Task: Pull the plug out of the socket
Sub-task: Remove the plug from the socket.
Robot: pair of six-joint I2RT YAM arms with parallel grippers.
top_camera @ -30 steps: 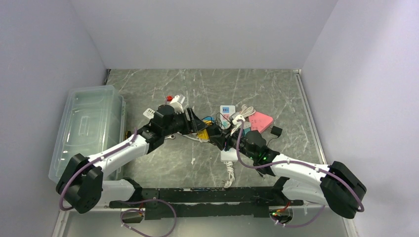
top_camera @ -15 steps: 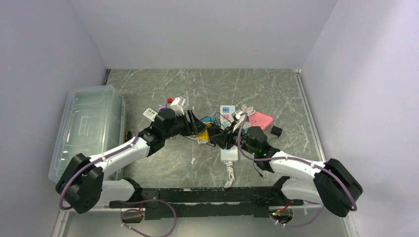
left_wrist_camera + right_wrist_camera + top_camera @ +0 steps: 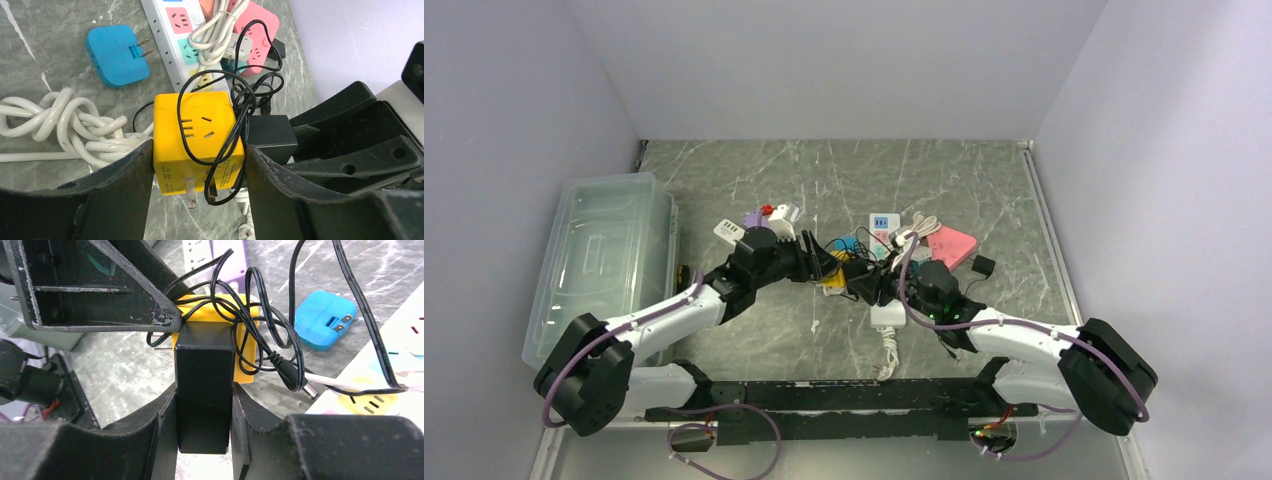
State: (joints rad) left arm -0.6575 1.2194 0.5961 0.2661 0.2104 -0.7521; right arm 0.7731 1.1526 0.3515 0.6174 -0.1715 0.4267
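Note:
A yellow cube socket (image 3: 197, 140) hangs well above the table, and my left gripper (image 3: 197, 156) is shut on its two sides. A black plug block (image 3: 205, 385) sits flush against the cube's side, with my right gripper (image 3: 205, 407) shut on it. The plug's thin black cord (image 3: 235, 125) loops over the cube's face. From above, the two grippers meet nose to nose at the cube (image 3: 835, 276) in the middle of the table. The cube's own metal prongs point down, free of anything.
A blue adapter (image 3: 117, 55), a white power strip (image 3: 185, 35), a pink socket block (image 3: 257, 25) and a coiled white cable (image 3: 60, 125) lie close behind the cube. The same white strip (image 3: 888, 316) runs on under the right arm. A clear plastic bin (image 3: 604, 260) stands at the left.
Both wrists have shifted slightly, the left a little nearer and the right a little lower. Cube and plug stay pressed together between them, and the left grip is slightly tighter.

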